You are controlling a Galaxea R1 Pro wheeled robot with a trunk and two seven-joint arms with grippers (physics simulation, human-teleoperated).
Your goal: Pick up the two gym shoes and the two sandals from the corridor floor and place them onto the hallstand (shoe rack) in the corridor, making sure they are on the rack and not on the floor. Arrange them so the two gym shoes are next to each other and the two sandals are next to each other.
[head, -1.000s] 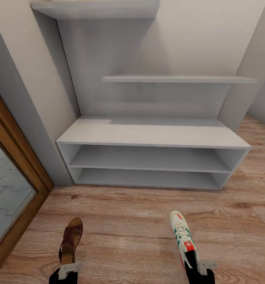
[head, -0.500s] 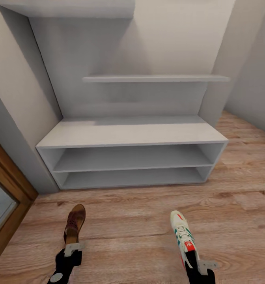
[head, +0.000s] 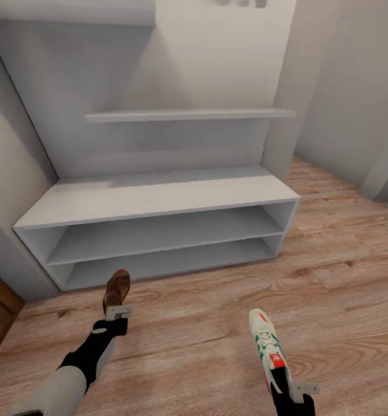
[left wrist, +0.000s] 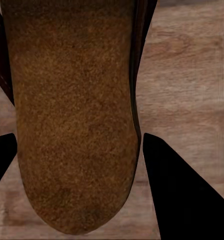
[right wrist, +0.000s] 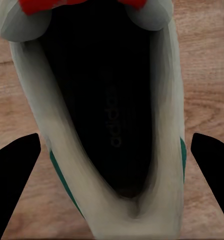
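Before the hallstand [head: 159,199], left claw [head: 118,312] clamped on sandal [head: 116,289], right claw [head: 283,384] on gym shoe [head: 266,341].

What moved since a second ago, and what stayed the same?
The left pincer carried the brown sandal forward, toward the hallstand, with its arm stretching out. The camera also turned, so the hallstand slid left in the head view. The right pincer kept gripping the gym shoe in the same spot. Both shoes stayed held.
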